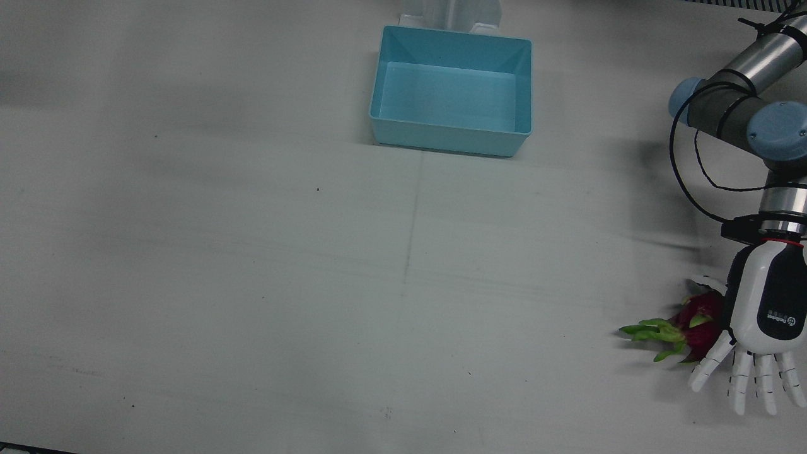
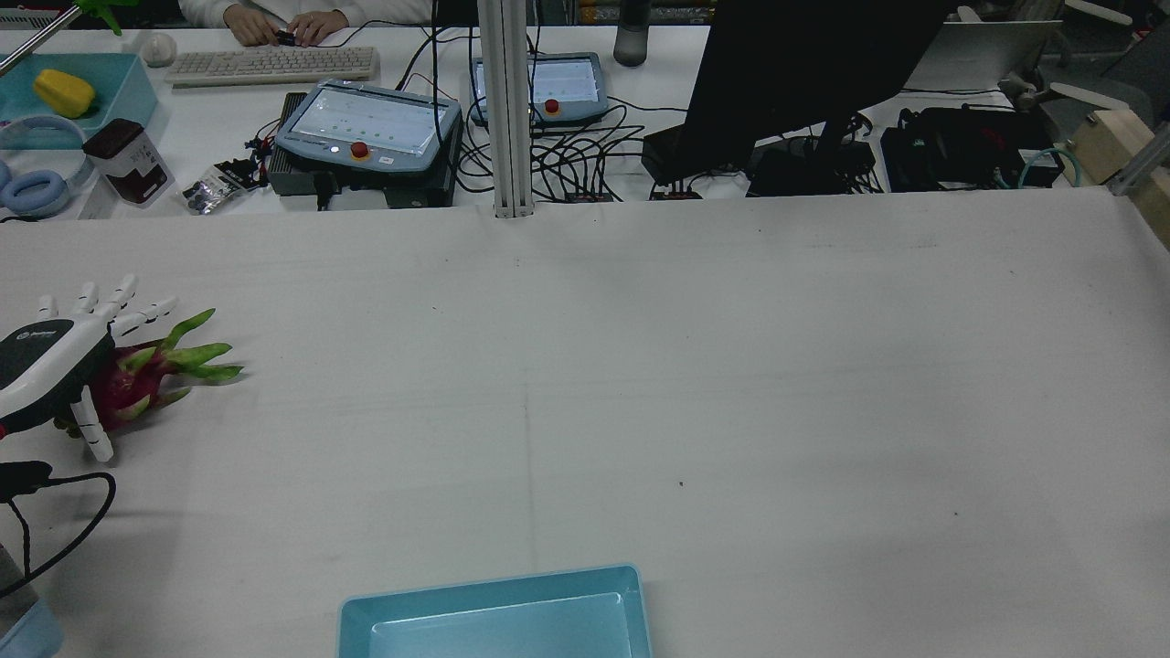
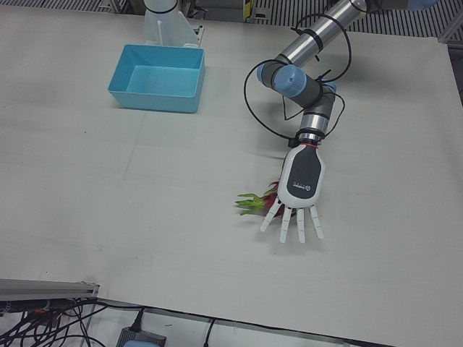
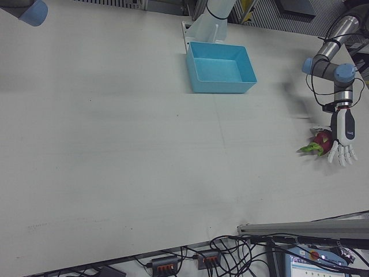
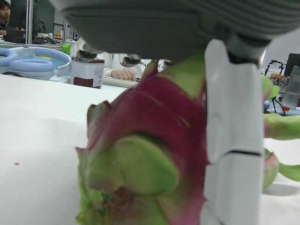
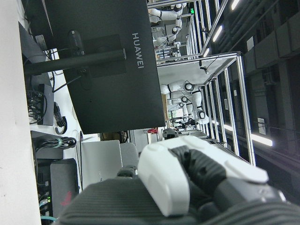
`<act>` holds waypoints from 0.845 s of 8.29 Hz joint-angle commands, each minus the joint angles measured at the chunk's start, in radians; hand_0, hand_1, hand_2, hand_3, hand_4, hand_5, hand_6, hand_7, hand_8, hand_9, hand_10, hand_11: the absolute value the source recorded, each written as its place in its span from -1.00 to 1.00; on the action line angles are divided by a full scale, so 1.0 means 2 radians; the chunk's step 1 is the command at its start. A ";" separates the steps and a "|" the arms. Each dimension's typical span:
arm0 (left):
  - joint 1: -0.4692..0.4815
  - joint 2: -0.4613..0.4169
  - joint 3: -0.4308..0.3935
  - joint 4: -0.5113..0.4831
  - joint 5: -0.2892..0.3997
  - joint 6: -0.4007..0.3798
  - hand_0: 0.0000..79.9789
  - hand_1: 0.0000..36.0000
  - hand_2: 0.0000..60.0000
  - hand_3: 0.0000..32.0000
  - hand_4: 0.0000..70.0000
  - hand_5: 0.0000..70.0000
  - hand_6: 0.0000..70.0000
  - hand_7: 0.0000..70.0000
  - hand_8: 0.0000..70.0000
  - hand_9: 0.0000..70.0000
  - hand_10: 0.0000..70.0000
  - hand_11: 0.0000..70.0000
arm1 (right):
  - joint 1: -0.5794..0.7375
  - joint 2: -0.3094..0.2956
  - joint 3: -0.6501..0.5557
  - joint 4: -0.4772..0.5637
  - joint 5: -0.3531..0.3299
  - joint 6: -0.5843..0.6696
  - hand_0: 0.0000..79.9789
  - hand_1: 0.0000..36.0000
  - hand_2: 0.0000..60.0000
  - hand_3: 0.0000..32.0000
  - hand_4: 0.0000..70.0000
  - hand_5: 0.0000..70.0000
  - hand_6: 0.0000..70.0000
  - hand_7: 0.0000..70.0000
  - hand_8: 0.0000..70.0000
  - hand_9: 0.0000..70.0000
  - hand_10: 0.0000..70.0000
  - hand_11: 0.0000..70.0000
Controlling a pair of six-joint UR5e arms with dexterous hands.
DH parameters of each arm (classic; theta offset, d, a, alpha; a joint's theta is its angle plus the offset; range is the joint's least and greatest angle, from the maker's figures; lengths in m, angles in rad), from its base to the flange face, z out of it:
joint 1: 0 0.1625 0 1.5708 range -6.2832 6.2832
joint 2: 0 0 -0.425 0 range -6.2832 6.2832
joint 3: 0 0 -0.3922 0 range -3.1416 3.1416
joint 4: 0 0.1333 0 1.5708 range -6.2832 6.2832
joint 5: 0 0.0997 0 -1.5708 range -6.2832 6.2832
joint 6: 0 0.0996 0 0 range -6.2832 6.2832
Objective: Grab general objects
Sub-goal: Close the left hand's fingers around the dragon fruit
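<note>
Dragon fruit (image 5: 145,154) fills the left hand view, its red-pink skin and green scales pressed close to the lens, with one white finger (image 5: 233,136) of the left robot hand (image 1: 760,328) standing upright against its right side. Seen from the front view, that robot hand is down low beside the fruit (image 1: 690,325), fingers spread and pointing away from the blue bin (image 1: 452,91), holding nothing; whether the palm touches the fruit cannot be told. The fruit lies on the white tabletop (image 1: 252,284), well apart from the bin, its green leafy tips (image 2: 196,352) sticking out away from the robot hand (image 2: 55,361). The right robot hand (image 6: 197,187) shows only partly in its own view, and its finger state cannot be told
</note>
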 commanded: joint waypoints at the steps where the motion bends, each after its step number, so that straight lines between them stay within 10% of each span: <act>1: 0.000 -0.009 0.005 0.010 -0.013 0.000 0.55 0.52 -0.82 0.38 -0.89 -1.00 -1.00 -0.93 -1.00 -1.00 -1.00 -1.00 | 0.000 0.000 0.000 0.000 0.000 0.000 -1.00 -1.00 -1.00 -1.00 -1.00 -1.00 -1.00 -1.00 -1.00 -1.00 -1.00 -1.00; 4: 0.011 -0.035 0.030 0.022 -0.013 0.001 0.57 0.53 -0.90 0.88 -1.00 -1.00 -1.00 -1.00 -1.00 -1.00 -1.00 -1.00 | 0.000 0.000 0.000 0.000 0.000 0.000 -1.00 -1.00 -1.00 -1.00 -1.00 -1.00 -1.00 -1.00 -1.00 -1.00 -1.00 -1.00; 7: 0.012 -0.035 0.033 0.024 -0.013 0.001 0.54 0.51 -0.76 0.80 -0.98 -1.00 -1.00 -0.91 -1.00 -1.00 -1.00 -0.94 | 0.000 0.000 0.000 0.000 0.000 0.000 -1.00 -1.00 -1.00 -1.00 -1.00 -1.00 -1.00 -1.00 -1.00 -1.00 -1.00 -1.00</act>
